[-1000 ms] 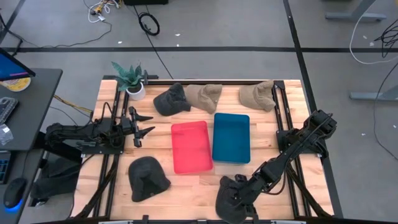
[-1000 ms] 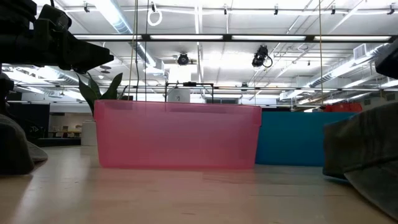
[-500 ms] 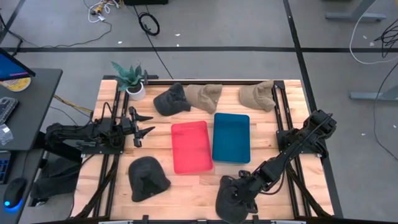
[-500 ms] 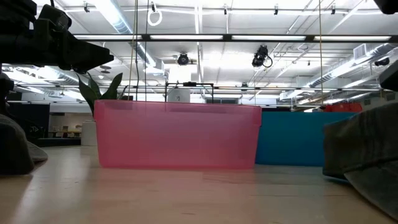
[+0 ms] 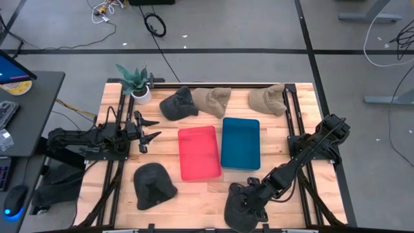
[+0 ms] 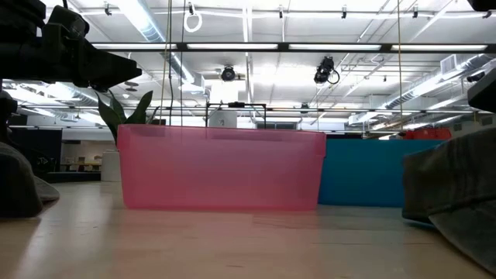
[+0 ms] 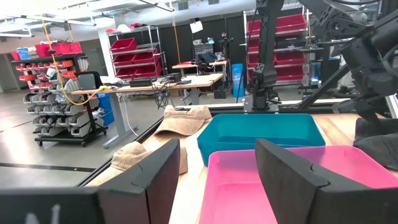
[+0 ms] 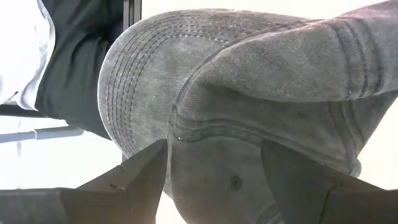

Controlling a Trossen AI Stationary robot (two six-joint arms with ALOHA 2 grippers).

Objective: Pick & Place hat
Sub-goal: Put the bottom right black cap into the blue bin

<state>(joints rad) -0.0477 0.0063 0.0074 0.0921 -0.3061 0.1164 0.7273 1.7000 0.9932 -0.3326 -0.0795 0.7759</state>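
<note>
The right claw stood spread wide over the dark grey hat at the bench's near edge, its fingers flanking the fabric without clamping it. The left claw waited open beside the pink bin, holding nothing.

Bright overhead strip lights; soft shadows, sharp.
</note>
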